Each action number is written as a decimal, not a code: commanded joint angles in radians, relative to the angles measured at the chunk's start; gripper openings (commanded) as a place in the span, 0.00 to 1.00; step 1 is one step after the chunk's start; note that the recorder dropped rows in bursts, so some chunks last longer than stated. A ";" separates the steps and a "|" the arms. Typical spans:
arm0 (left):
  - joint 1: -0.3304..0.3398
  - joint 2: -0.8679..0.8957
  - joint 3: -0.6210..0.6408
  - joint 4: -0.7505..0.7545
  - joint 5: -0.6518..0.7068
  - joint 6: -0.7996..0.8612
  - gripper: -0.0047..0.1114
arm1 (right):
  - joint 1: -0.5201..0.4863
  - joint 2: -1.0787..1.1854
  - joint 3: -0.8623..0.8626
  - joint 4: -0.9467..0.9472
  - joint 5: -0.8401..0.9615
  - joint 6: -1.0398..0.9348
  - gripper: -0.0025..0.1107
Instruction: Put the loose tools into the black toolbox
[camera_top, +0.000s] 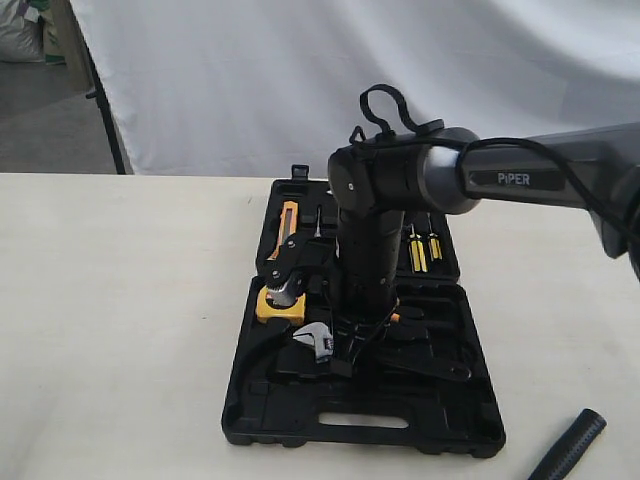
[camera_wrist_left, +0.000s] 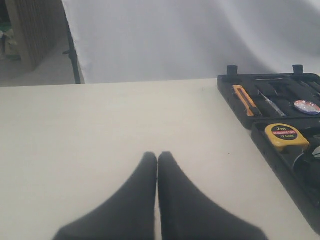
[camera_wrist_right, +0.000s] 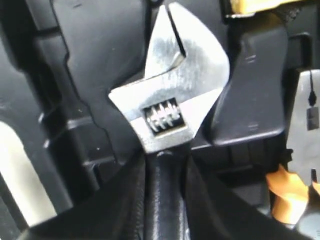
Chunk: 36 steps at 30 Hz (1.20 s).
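Note:
The black toolbox (camera_top: 362, 432) lies open in the middle of the table. My right gripper (camera_wrist_right: 165, 160) is down inside its near half, shut on the black handle of the silver adjustable wrench (camera_wrist_right: 170, 95), whose head (camera_top: 316, 339) sits just over the moulded recesses. A blue-purple tape roll (camera_wrist_left: 306, 106) rests in the far half of the toolbox (camera_wrist_left: 235, 86). Only the hammer's black handle (camera_top: 572, 443) shows, on the table at the front right; its head is out of view. My left gripper (camera_wrist_left: 157, 155) is shut with nothing in it, over bare table left of the box.
A yellow tape measure (camera_wrist_left: 286, 136), an orange utility knife (camera_wrist_left: 245, 100) and yellow-handled screwdrivers (camera_top: 418, 250) sit in the case. Orange-handled pliers (camera_wrist_right: 285, 195) lie beside the wrench. A white backdrop hangs behind the table.

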 joint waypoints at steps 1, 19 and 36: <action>-0.004 -0.003 0.003 -0.004 0.001 -0.008 0.05 | -0.012 0.004 -0.001 -0.019 0.011 -0.003 0.02; -0.004 -0.003 0.003 -0.004 0.001 -0.008 0.05 | -0.012 0.004 -0.001 -0.067 -0.047 0.040 0.02; -0.004 -0.003 0.003 -0.004 0.001 -0.008 0.05 | -0.004 0.004 -0.001 -0.064 -0.041 0.137 0.30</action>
